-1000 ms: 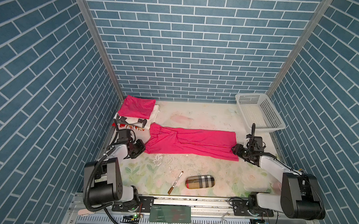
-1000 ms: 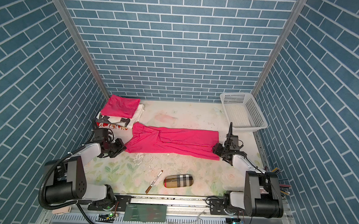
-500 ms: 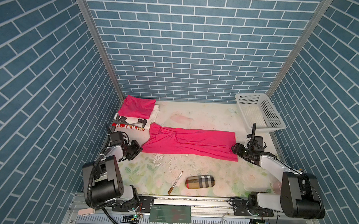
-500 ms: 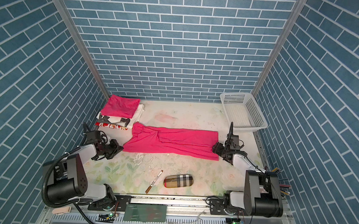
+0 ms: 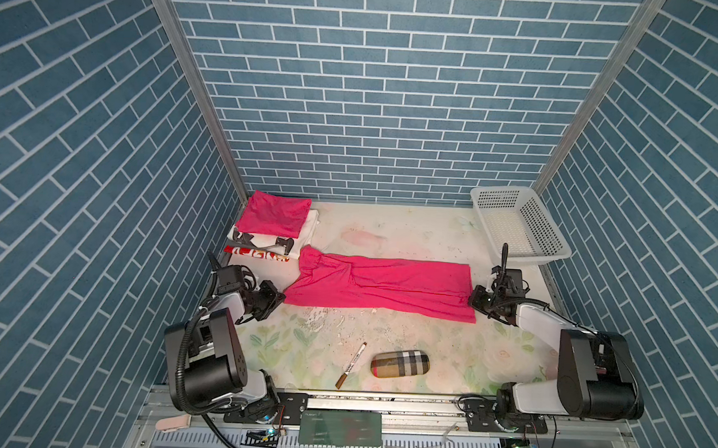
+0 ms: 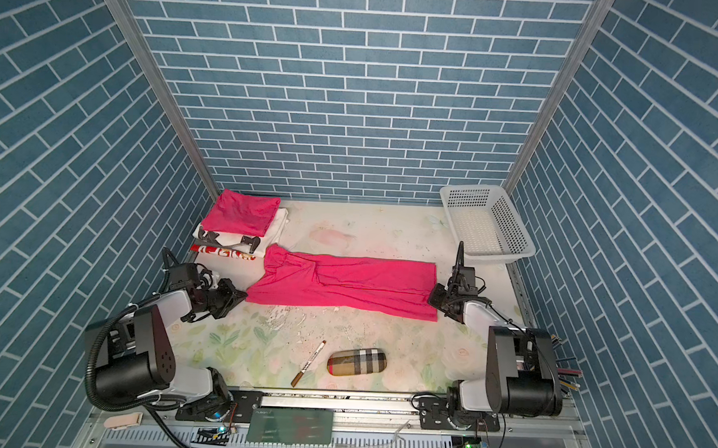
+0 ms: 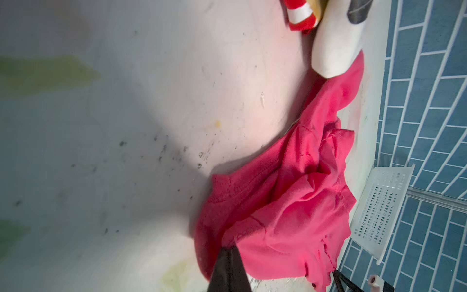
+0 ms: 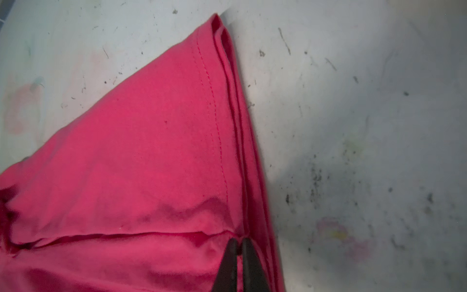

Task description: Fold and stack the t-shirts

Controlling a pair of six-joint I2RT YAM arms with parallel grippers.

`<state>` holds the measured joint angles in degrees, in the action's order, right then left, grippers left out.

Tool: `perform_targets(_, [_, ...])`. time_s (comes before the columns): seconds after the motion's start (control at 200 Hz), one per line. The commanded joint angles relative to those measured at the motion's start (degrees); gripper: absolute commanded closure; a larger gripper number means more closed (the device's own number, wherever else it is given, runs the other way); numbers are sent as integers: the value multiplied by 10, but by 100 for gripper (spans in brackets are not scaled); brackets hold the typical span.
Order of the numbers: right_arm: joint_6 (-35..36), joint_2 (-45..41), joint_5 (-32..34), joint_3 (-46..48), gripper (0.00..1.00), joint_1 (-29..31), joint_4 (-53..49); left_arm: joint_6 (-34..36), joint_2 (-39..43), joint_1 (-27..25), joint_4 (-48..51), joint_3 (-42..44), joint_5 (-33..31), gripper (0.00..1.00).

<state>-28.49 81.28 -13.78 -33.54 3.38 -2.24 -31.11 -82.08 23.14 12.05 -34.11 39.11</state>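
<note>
spread t-shirt (image 5: 379,286) flat across mid-worktop (image 5: 390,230). left hand (image 5: 280,298) closed on its near-left corner, right hand (image 5: 473,298) closed on its right hem. folded t-shirt (image 5: 274,213) tops white cloths (image 5: 309,231), far-left.

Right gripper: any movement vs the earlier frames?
No. The right gripper sits at the same spot in front of the white basket, at the spread pink t-shirt's right edge; only its jaws have shut on the hem.

I can read nothing for certain here; the red marks on the white folded cloth (image 5: 256,253) at far left are too small for me.
</note>
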Motion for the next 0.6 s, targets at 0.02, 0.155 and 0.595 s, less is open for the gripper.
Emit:
perform_targets(0.02, [5, 18, 30, -28, 100, -3, -2, 1, -6, 9, -12, 7, 9, 100])
perform_targets(0.155, [9, 38, 51, -55, 100, -9, -6, 2, -9, 16, -8, 7, 8, 100])
perform_targets(0.595, [11, 48, 42, -61, 73, -16, -15, -7, -16, 52, -13, 14, 34, 100])
